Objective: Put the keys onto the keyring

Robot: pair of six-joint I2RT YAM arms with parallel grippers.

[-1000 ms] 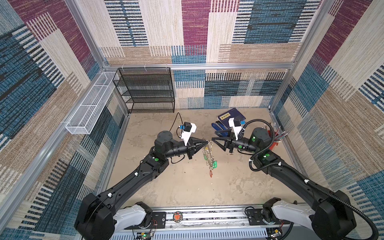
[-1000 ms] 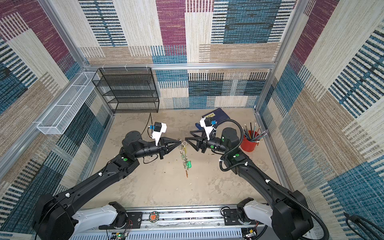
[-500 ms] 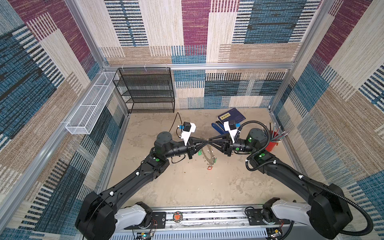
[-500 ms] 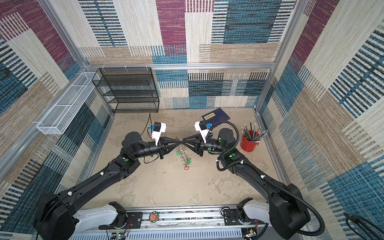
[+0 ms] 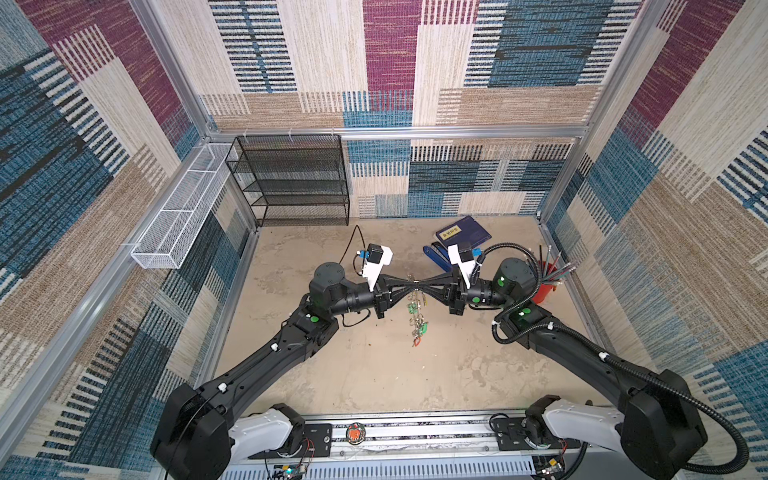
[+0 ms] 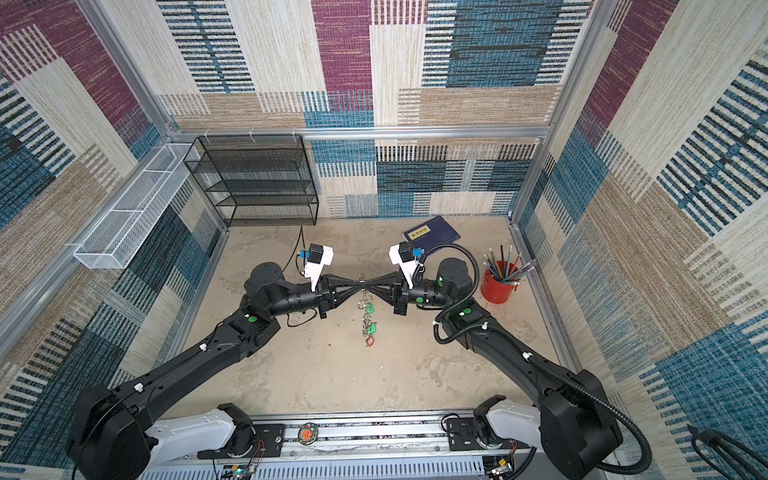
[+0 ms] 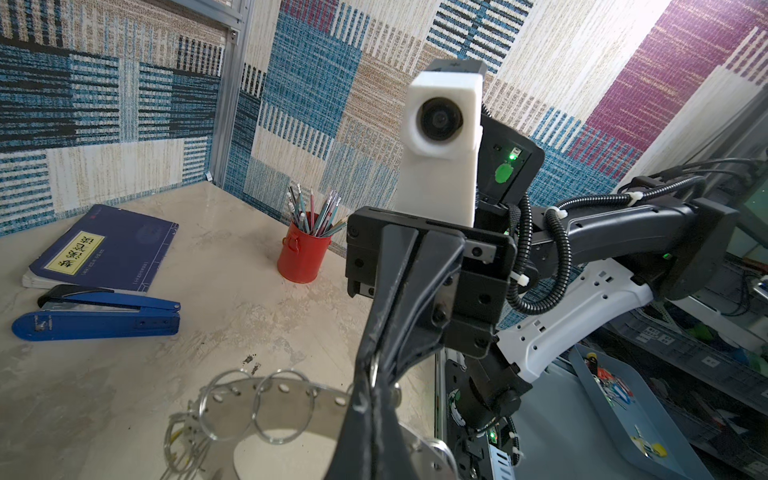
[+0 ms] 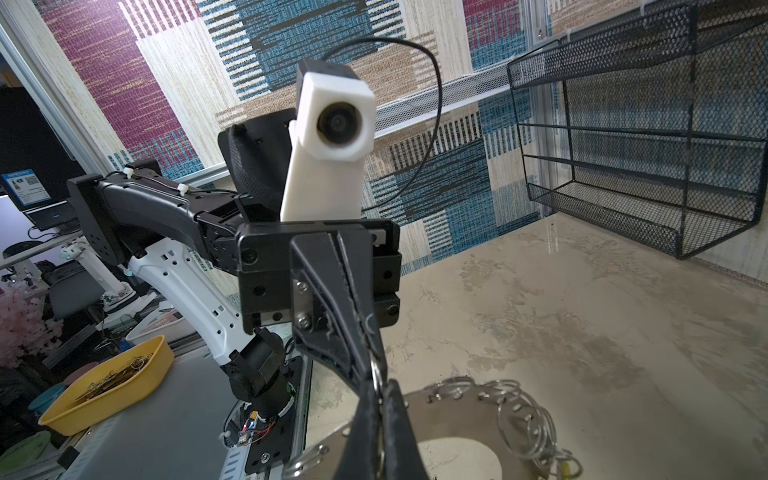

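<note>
Both arms are seen reaching inward from the lower corners of both top views, elbows bent and forearms roughly level. The left gripper (image 5: 409, 286) and right gripper (image 5: 424, 287) are thereby brought tip to tip at frame centre, raised above the surface. The mottled beige tabletop (image 5: 374, 382) is enclosed by walls covered in patterned fabric of blue, maroon and tan. A black mesh shelf (image 5: 291, 183) is set against the back wall, left of centre, and a white wire basket (image 5: 178, 224) is mounted on the left wall. A blue book (image 5: 463, 232), a blue stapler (image 5: 430, 251) and a red pencil cup (image 5: 544, 291) are grouped right of centre. Both pairs of fingers are pressed fully together, each clamped at the rim of the keyring (image 7: 291, 411). The keyring is held off the table and is seen edge-on from above, hanging down-frame from the meeting point. Several keys (image 5: 417, 328) with green tags and one red tag are seen dangling from its split rings. Whether the right pair pinches the disc itself or a split ring cannot be told.
</note>
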